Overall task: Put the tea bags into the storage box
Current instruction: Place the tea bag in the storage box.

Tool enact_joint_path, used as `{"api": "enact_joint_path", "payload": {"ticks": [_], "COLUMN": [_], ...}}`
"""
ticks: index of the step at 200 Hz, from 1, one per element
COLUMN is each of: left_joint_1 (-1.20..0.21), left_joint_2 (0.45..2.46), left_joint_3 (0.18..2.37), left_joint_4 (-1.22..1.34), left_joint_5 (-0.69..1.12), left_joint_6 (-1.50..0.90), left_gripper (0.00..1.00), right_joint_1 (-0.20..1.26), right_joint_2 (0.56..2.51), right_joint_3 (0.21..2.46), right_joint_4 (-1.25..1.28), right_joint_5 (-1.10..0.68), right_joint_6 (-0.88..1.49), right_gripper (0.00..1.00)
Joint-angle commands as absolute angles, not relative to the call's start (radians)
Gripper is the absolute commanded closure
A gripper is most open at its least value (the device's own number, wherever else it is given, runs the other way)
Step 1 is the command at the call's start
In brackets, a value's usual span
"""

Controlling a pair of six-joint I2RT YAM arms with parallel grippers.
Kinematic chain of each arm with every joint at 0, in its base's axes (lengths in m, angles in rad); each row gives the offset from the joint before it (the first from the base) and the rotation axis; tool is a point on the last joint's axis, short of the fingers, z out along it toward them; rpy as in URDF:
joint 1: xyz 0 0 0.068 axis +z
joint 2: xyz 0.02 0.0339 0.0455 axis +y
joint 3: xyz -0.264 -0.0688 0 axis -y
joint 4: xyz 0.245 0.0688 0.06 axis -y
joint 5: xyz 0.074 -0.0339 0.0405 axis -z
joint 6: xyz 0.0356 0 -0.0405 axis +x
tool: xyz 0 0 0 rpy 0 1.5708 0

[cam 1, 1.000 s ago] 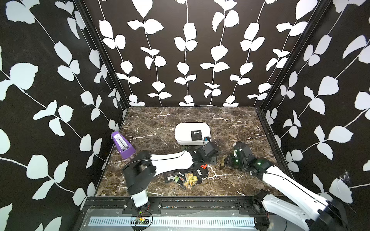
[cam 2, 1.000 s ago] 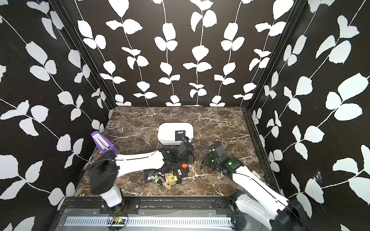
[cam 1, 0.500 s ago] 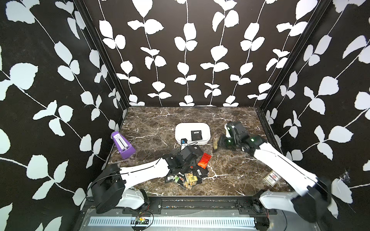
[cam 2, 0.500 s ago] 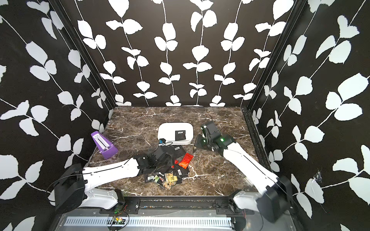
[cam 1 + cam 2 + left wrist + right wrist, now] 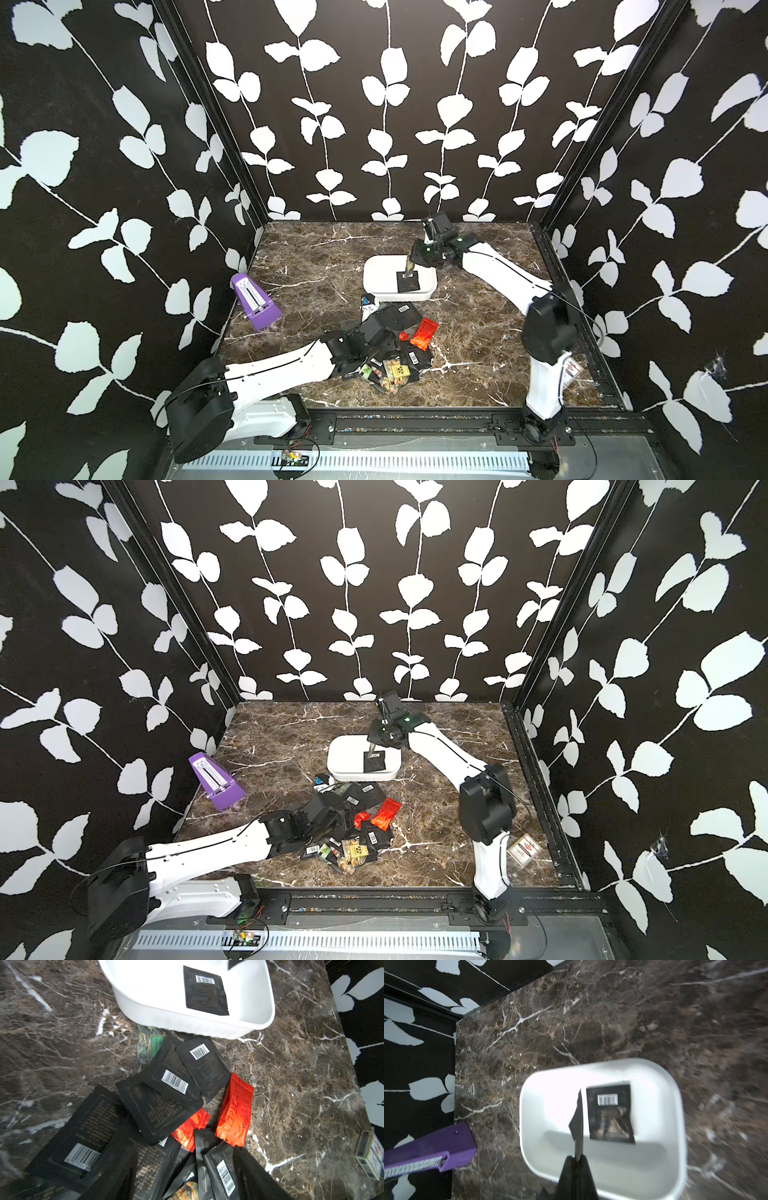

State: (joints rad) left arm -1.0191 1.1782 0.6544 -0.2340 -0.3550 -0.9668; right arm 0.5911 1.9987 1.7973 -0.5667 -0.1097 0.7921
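1. Right arm (image 5: pixel 498 270) stretches toward 12 o'clock. The right end effector (image 5: pixel 576 1160), clenched on a black tea bag (image 5: pixel 579 1118) held edge-on, hangs over the storage box (image 5: pixel 374 272).
2. Left arm (image 5: pixel 282 370) lies low. The left end effector (image 5: pixel 395 318), jaws apart, is over the loose tea bags (image 5: pixel 401 365) at the box's 6 o'clock.
3. Metronome (image 5: pixel 253 301) stands at the bench's (image 5: pixel 316 257) 9 o'clock.
4. Another sachet (image 5: pixel 407 282) lies flat inside the box.

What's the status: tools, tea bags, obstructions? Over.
Right tool shut on black tea bag over storage box. Another tea bag lies inside. Left tool open above loose pile. Nothing blocking.
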Motion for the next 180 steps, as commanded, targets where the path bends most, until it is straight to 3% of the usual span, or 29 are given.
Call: {"api": "enact_joint_path", "payload": {"ticks": [1, 45, 73, 99, 125, 155, 180], "left_joint_1": [-1.013, -1.011, -1.011, -1.011, -1.011, -1.011, -1.012], "left_joint_2": [1.136, 1.096, 1.076, 1.045, 1.014, 1.019, 1.075], "left_joint_3": [0.640, 0.657, 0.656, 0.676, 0.698, 0.718, 0.727], "left_joint_4": [-0.249, -0.316, -0.315, -0.355, -0.374, -0.318, -0.205], "left_joint_5": [-0.416, -0.454, -0.446, -0.445, -0.440, -0.380, -0.296], "left_joint_6": [-0.960, -0.929, -0.898, -0.864, -0.834, -0.827, -0.866], "left_gripper": [0.29, 0.29, 0.29, 0.30, 0.32, 0.43, 0.64], "right_joint_1": [0.598, 0.601, 0.598, 0.580, 0.563, 0.552, 0.548], "right_joint_2": [2.072, 2.159, 2.189, 2.157, 2.048, 1.823, 1.571], "right_joint_3": [1.931, 2.012, 2.052, 2.062, 2.015, 1.832, 1.544], "right_joint_4": [-0.633, -0.664, -0.709, -0.768, -0.821, -0.801, -0.681], "right_joint_5": [-0.112, -0.111, -0.117, -0.115, -0.064, -0.027, -0.049], "right_joint_6": [0.781, 0.778, 0.752, 0.701, 0.628, 0.583, 0.615], "right_gripper": [1.00, 0.99, 0.84, 0.64, 0.62, 0.62, 0.61]}}
